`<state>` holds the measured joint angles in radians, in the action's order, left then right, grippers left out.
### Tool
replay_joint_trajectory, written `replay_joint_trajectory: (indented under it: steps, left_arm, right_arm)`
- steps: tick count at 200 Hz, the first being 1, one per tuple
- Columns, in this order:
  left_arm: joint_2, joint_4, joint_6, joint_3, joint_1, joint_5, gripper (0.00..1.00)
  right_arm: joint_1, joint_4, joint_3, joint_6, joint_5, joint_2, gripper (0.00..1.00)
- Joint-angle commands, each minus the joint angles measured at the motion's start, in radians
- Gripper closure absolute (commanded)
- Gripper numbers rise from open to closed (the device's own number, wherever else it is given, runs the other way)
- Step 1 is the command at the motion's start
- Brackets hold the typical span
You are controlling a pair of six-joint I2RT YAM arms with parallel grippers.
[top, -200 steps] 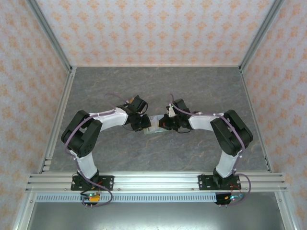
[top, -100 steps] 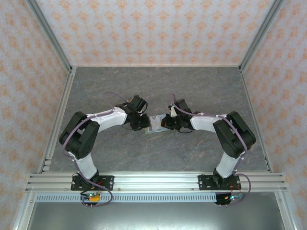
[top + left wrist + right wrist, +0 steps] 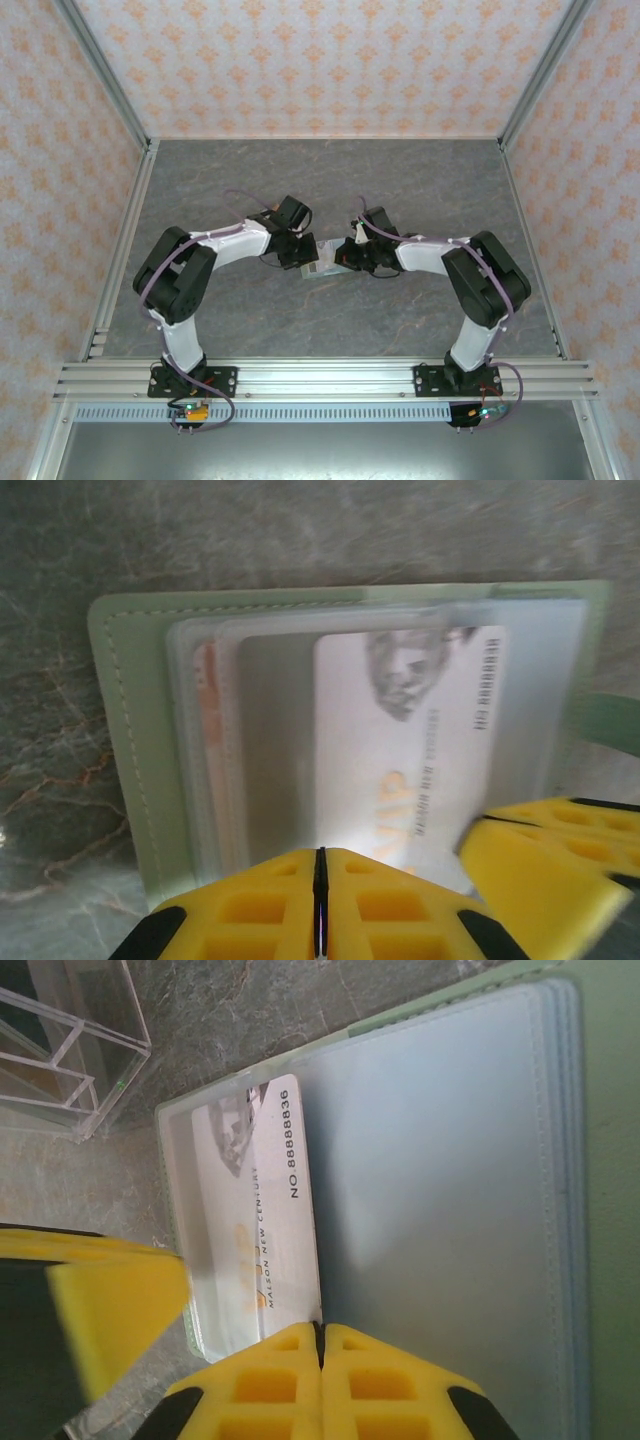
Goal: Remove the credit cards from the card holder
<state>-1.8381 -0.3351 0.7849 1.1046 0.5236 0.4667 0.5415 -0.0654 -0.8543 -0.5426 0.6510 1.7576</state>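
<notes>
Mid-table, left pincer (image 3: 320,895), right pincer (image 3: 320,1345) closed at card holder (image 3: 125,740) edges, open tabletop (image 3: 320,180)

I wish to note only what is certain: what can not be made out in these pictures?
- Top external: the card holder is too small for any detail.
- Left wrist: the white card is cut off below by the shut left gripper; whether it is pinched is unclear.
- Left wrist: an orange card is blurred by frosted sleeves.
- Right wrist: the shut right gripper covers its contact with the sleeves.
</notes>
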Motion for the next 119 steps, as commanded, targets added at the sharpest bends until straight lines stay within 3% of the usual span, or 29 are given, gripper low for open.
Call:
replay_joint_trajectory:
  steps: [1, 32, 83, 119]
  left_arm:
    - [-0.021, -0.017, -0.001, 0.012, 0.005, -0.016, 0.9]
    - [-0.033, -0.038, -0.004, 0.004, 0.004, -0.042, 0.92]
    - [-0.044, -0.03, 0.007, -0.031, 0.004, -0.048, 0.92]
    - [-0.04, -0.031, 0.007, -0.034, 0.005, -0.052, 0.92]
  right_arm:
    - [-0.005, -0.033, -0.007, -0.034, 0.006, 0.028, 0.87]
    - [-0.006, -0.052, -0.011, -0.064, 0.026, 0.06, 0.79]
    - [-0.005, -0.071, -0.023, -0.073, 0.052, 0.086, 0.78]
    - [-0.006, -0.067, -0.027, -0.067, 0.04, 0.076, 0.9]
